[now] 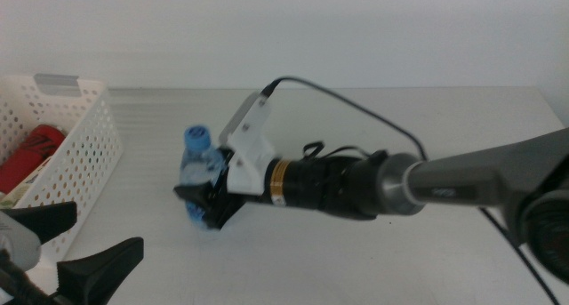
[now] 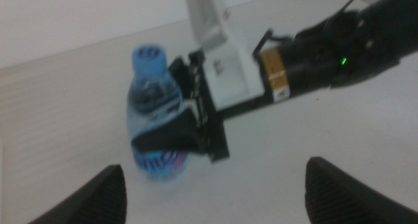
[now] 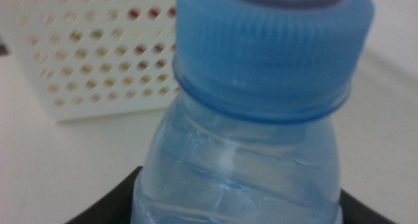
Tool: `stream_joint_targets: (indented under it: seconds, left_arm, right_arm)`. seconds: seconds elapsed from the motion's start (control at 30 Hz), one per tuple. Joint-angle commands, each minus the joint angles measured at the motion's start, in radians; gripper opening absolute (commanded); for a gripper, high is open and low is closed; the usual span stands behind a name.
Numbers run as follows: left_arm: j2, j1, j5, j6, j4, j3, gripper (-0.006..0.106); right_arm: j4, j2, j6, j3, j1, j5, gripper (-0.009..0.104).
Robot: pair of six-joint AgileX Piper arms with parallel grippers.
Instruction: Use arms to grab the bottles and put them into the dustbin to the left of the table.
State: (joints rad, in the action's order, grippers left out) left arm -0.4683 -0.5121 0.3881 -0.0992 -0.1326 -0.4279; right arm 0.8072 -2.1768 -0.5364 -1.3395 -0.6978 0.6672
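The right gripper (image 1: 206, 201) reaches in from the right side of the tabletop (image 1: 373, 127) and pinches the small water bottle (image 1: 200, 176) around its middle. The bottle has a blue cap (image 1: 197, 136) and is held upright just above the tabletop, a little way in from the left edge. In the right wrist view the cap fills the upper middle of the picture and the dark jaws sit at both sides of the bottle's body.

The white dustbin (image 1: 84, 154) with many small holes stands at the left edge of the tabletop, near the bottle but not touching it. Inside it lies a red can (image 1: 31, 154). I cannot tell what else is in there.

The left gripper (image 1: 76, 252) waits at the near left corner, high up, with its two dark jaws spread wide and nothing between them.

The bottle now needs to go up and over the dustbin's wall. Here is what could go wrong. The bottle is thin and soft-looking, so a hard squeeze might crush it and a weak one might let it slip out. If it is carried too low, it could bump the dustbin's rim and push the dustbin or tip out of the grip. The waiting left gripper is close by too, so the two arms might knock together.
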Motion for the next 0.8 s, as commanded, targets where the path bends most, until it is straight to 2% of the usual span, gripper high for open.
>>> stream_joint_targets:
  seconds: [0.0,0.2,0.33,0.4,0.43,0.47,0.53,0.6,0.77]
  left_arm:
    - [-0.004,-0.003,-0.079,0.011,-0.005,-0.029,0.09]
    - [-0.004,-0.003,-0.079,0.011,-0.005,-0.029,0.09]
    - [-0.004,-0.003,-0.079,0.011,-0.005,-0.029,0.09]
    - [-0.004,-0.003,-0.079,0.011,-0.005,-0.029,0.09]
    - [-0.004,-0.003,-0.079,0.011,-0.005,-0.029,0.09]
    - [-0.004,-0.003,-0.079,0.011,-0.005,-0.029,0.09]
    - [-0.004,-0.003,-0.079,0.011,-0.005,-0.029,0.09]
    - [-0.004,-0.003,-0.079,0.011,-0.005,-0.029,0.09]
    - [-0.004,-0.003,-0.079,0.011,-0.005,-0.029,0.09]
  right_arm:
    - [-0.047,0.048,0.001,-0.05,-0.013,0.099,0.0]
    - [-0.05,0.003,0.003,-0.05,-0.027,0.105,0.002]
    - [-0.049,0.001,0.003,-0.049,-0.029,0.097,0.013]
    - [-0.047,0.001,0.003,-0.049,-0.029,0.098,0.024]
    - [-0.04,0.001,0.002,-0.048,-0.028,0.096,0.052]
    - [-0.03,0.005,-0.002,-0.047,-0.025,0.096,0.068]
    - [-0.003,0.024,-0.002,-0.034,-0.025,0.094,0.078]
    - [0.026,0.063,-0.002,-0.002,-0.021,0.086,0.082]
    - [0.044,0.201,-0.002,0.151,0.005,0.067,0.078]
